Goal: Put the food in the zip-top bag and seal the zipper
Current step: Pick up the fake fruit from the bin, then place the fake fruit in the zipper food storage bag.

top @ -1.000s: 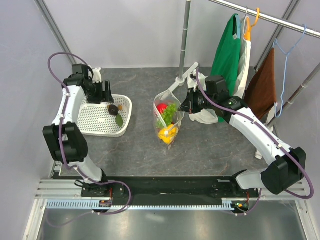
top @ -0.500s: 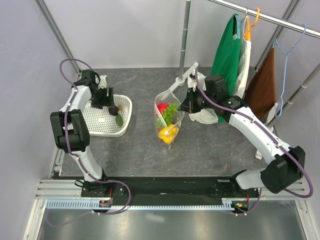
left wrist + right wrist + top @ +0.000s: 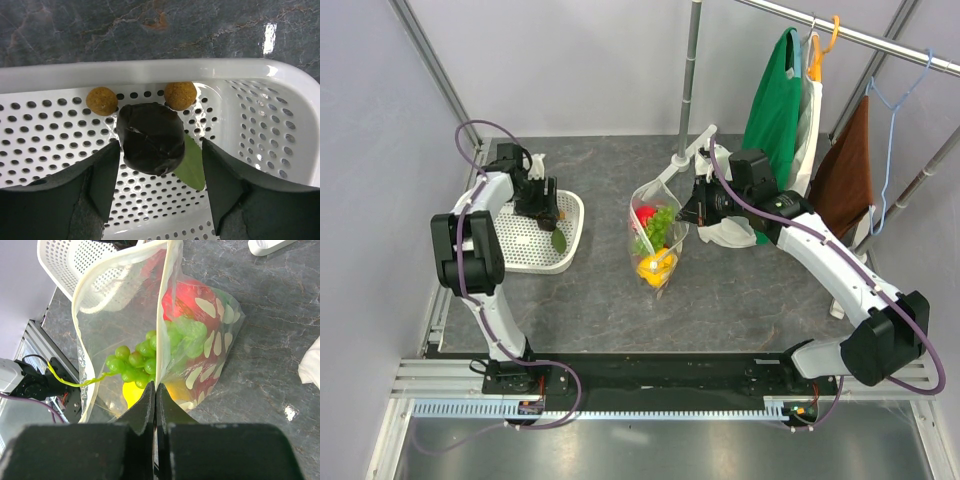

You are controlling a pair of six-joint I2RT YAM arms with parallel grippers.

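Note:
The dotted clear zip-top bag stands open mid-table, holding a red fruit, a green grape bunch and a yellow fruit. My right gripper is shut on the bag's pale zipper rim and holds it up. My left gripper is open low inside the white basket. Its jaws stand either side of a dark round food piece with a green leaf, not touching it. Two small orange balls lie behind it.
The basket's rim runs just beyond the dark piece. A metal pole and a rack of hanging clothes stand at the back right. A white cloth lies under my right arm, and the pole's white foot stands behind the bag.
My left arm has moved its gripper down around the dark piece. The right arm and the bag have not moved.

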